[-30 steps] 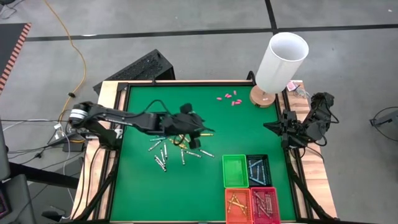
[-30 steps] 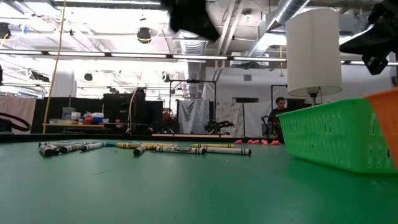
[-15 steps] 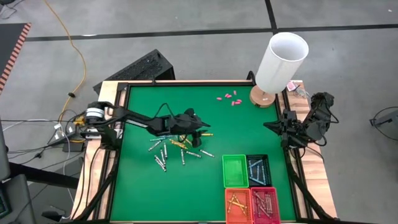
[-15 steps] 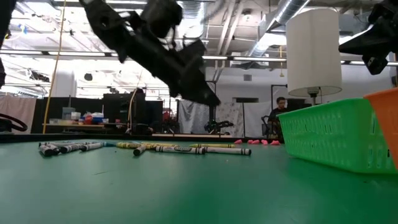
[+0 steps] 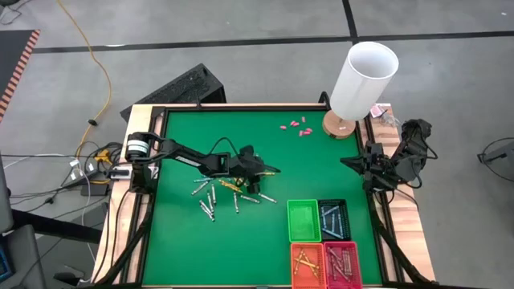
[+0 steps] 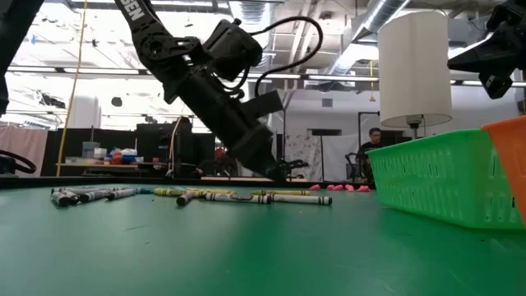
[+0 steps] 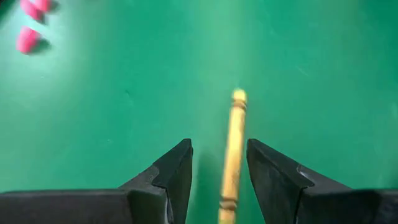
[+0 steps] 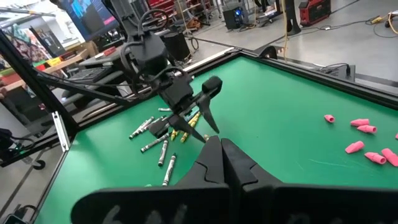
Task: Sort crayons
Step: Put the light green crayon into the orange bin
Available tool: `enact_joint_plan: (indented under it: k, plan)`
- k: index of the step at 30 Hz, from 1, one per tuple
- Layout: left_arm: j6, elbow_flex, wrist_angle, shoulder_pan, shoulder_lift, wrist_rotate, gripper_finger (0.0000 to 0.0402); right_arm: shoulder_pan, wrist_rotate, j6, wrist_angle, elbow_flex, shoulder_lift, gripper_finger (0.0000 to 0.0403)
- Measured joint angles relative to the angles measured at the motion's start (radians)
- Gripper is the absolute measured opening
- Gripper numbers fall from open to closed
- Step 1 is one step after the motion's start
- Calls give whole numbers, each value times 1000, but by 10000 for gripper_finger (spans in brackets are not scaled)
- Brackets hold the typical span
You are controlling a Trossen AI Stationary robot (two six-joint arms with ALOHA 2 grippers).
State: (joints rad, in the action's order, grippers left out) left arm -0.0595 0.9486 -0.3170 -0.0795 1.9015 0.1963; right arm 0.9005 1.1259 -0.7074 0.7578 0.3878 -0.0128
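The left gripper (image 5: pixel 269 170) reaches low over the middle of the green table (image 5: pixel 185 241), its fingers (image 7: pixel 168 174) parted and set to either side of a yellow-orange crayon (image 7: pixel 232 155) that lies flat on the felt — not yet pinched, by the look of the wrist view. The crayon sits at the far edge of a loose scatter of crayons (image 5: pixel 217 195) spread just left of the table's centre. A few pink stubs (image 5: pixel 295 127) lie apart near the far edge, beside a tall white cylinder (image 5: pixel 363 79) at the far right corner. Four baskets (image 5: pixel 325 241) stand in a block at the near right corner: a green one that appears to hold nothing, a dark one with pale blue crayons, an orange one with yellowish ones, a red one with reddish ones. The right gripper (image 8: pixel 219 163) waits over the right edge, clamped shut on nothing.

The step in hand appears to be the pick. To do it well, the fingers should straddle the crayon across its middle rather than its tip, come down until they nearly graze the felt, then close squarely — a thin round stick is likely to roll or pivot if caught off-centre. A straight lift should keep neighbouring crayons undisturbed, and its colour suggests the orange basket.
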Motion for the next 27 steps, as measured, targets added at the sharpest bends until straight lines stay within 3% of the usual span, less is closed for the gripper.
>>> enact_joint_plan:
  k: [19,27]
  plan:
    - [-16,0,60,-39,0,-115,141,0,0,0,0,0,0,0]
    - [22,7,58,-45,80,-138,141,0,0,-1,0,0,0,0]
